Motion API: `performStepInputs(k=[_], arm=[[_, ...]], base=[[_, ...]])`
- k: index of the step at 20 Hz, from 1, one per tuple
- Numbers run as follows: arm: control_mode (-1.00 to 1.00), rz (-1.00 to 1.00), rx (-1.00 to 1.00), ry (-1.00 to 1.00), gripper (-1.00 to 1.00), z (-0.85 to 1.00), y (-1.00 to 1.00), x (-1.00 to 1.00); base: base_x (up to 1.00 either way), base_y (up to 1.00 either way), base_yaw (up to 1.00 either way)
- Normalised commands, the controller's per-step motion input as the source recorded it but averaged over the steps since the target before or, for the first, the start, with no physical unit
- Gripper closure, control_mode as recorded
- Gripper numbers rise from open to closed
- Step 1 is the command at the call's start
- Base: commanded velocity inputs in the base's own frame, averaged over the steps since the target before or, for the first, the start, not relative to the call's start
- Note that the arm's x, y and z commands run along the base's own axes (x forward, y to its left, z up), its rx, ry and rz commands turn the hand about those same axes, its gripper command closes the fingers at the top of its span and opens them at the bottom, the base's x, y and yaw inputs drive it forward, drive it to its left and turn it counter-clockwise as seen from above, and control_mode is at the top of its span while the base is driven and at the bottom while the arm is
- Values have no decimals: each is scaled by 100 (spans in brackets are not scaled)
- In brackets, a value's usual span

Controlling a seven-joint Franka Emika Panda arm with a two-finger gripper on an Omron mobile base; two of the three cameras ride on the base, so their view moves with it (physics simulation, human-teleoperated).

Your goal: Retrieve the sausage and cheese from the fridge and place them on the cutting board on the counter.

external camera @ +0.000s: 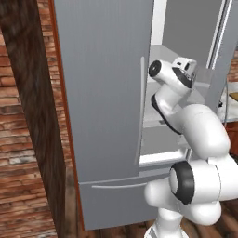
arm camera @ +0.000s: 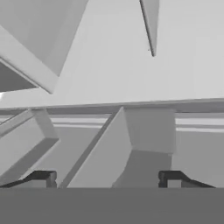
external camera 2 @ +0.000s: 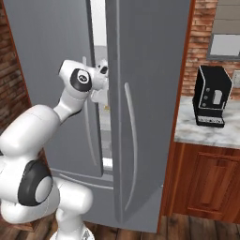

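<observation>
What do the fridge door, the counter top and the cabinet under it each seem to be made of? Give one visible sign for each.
Fridge door: looks like matt grey painted metal; flat, even sheen, thin silver handle.
Counter: seems polished marble or a stone imitation; pale with grey veins.
Cabinet: probably stained wood; reddish-brown with a framed panel.

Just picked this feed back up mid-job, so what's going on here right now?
The robot arm is reaching into the open fridge, with its end effector inside over the pale shelves. The jaws stand apart with nothing between them, so nothing has been picked up yet. No sausage or cheese can be made out from the hand view. To the right, the counter carries a black coffee machine.
</observation>
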Motion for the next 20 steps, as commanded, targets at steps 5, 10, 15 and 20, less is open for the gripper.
performStepInputs(k=[5, 10, 15, 20], arm=[[-100, -15, 2, 25, -100, 0, -100, -68], [-100, -17, 0, 7, -100, -11, -100, -73], [-100, 0, 18, -11, -100, -5, -62, -23], [-100, 9, 32, -57, -100, 23, 28, -7]], base=[[0, 0, 0], [0, 0, 0], [0, 0, 0], [0, 0, 0]])
